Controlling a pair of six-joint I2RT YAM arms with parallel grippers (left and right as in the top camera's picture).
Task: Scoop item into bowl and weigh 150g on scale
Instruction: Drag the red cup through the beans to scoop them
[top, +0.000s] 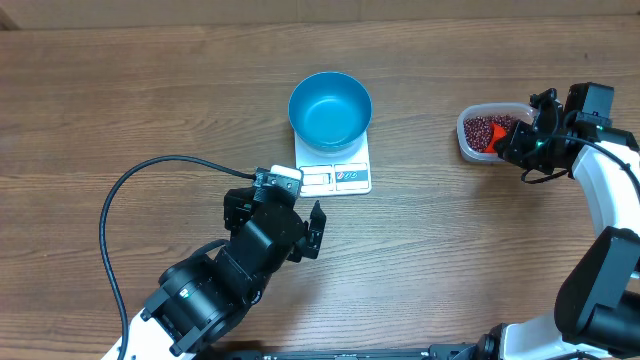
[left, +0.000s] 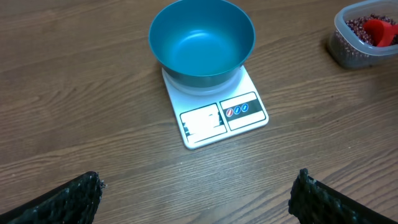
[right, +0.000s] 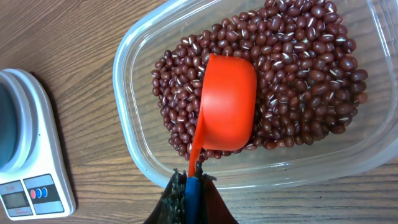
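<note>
The blue bowl (top: 330, 108) is sitting on top of the white scale (top: 335, 178), near the middle of the surface (top: 120, 80) and closer to its far edge. Only blue is showing inside the bowl. The red beans (right: 298, 74) are lying in a clear plastic tub (right: 134, 124) near the right edge. The right pincer (right: 188, 190) is squeezing tight on the thin handle of the orange scoop (right: 227, 106). The scoop's cup is resting on the beans, maybe face down, but that is hard to tell. The left pincer (left: 196, 193) is hanging wide open in front of the scale, holding nothing.
</note>
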